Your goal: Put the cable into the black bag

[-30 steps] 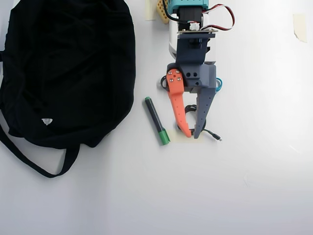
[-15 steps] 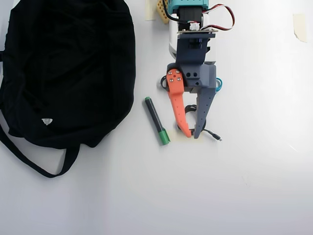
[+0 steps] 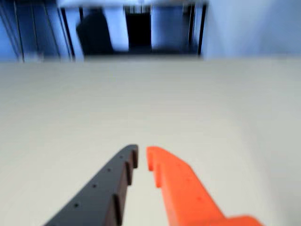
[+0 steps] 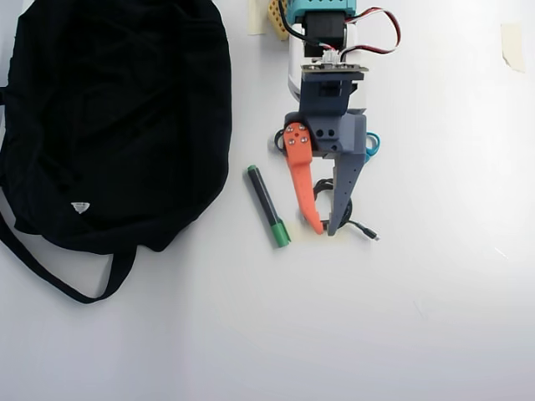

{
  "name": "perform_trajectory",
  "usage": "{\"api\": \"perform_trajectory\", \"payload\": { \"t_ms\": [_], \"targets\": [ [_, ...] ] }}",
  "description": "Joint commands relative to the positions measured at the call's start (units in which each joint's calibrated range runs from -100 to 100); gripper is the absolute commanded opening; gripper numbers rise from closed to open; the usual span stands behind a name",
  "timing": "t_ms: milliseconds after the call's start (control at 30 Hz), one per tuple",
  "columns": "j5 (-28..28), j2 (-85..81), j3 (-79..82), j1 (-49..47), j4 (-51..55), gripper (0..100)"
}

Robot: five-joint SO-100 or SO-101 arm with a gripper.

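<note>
My arm ends in a two-finger gripper (image 4: 324,230) with mismatched fingers: one bright orange finger (image 4: 303,180) with small silver screws near its base, and one slate-grey finger (image 4: 344,188) dotted with small holes. In the wrist view the grey finger (image 3: 101,193) shows a stepped inner edge. Above them I see a dark blue-grey wrist block (image 4: 333,104), a teal housing (image 4: 322,7), and red, white and black wires (image 4: 376,33) looping at the side.

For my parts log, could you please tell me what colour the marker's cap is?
Green, on a black marker barrel; the overhead view shows it best.
</note>
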Motion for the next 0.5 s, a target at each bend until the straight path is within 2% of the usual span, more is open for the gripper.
{"api": "perform_trajectory", "payload": {
  "t_ms": [0, 467],
  "targets": [
    [-0.2, -1.9, -2.1, -2.3, 7.9, 2],
    [-0.2, -1.6, -1.9, -8.5, 35.2, 2]
  ]
}}
